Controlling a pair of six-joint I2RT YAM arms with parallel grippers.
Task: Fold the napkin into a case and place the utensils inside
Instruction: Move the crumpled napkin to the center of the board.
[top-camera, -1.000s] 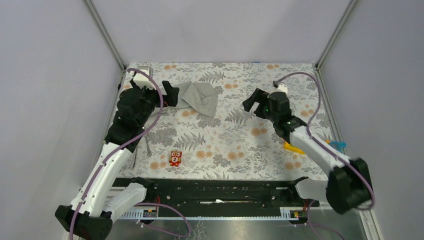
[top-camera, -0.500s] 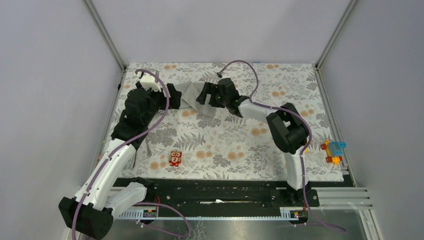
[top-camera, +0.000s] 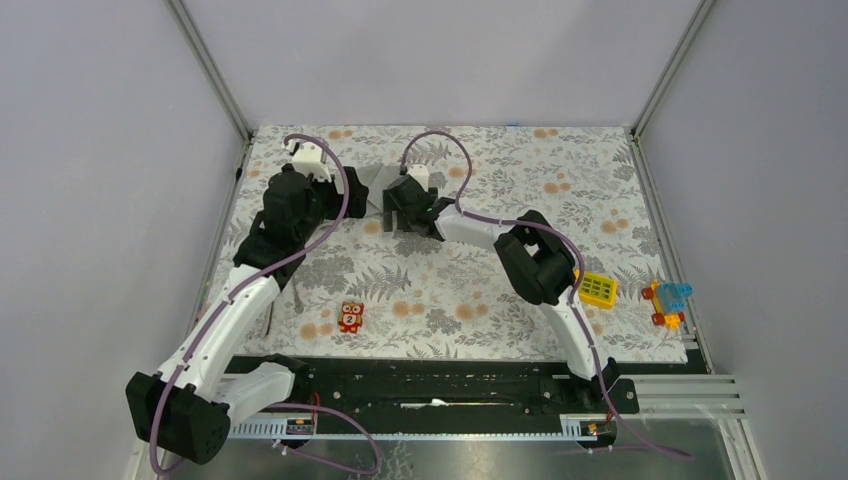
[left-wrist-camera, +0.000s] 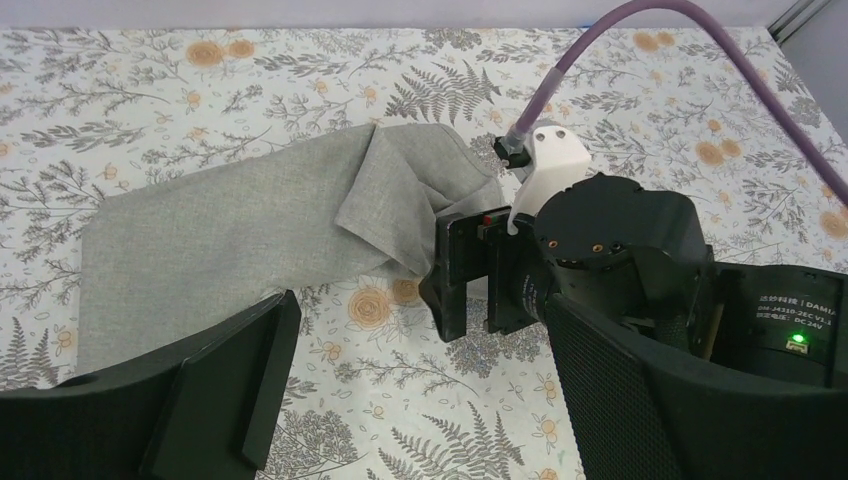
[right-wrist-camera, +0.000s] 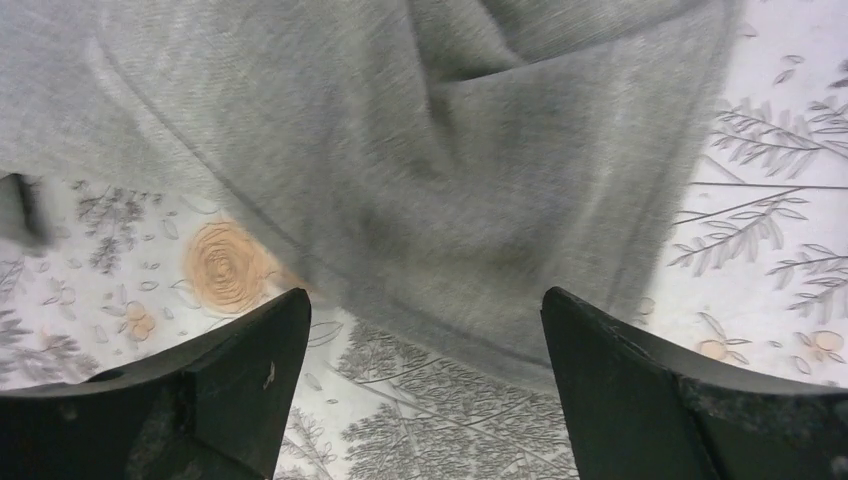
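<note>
With my left end effector (left-wrist-camera: 415, 330) released beside the napkin (left-wrist-camera: 250, 230), I judged it should pinch the near edge low and pull outward to flatten it. The grey cloth lay crumpled at the far-left surface (top-camera: 480, 290). My right end effector (right-wrist-camera: 425, 300) hung released over a bunched fold, seemingly not touching.

arms: we see white shells on the left arm (top-camera: 225, 320) and right arm (top-camera: 472, 226), black joint housings
cables: one purple cable (left-wrist-camera: 556, 78) looped along each
claws: left claw (top-camera: 352, 195) and right claw (left-wrist-camera: 478, 285) both black, slab fingers
markings: our right wrist shows a green LED (left-wrist-camera: 796, 341), white lettering, a white bracket (left-wrist-camera: 552, 165)
</note>
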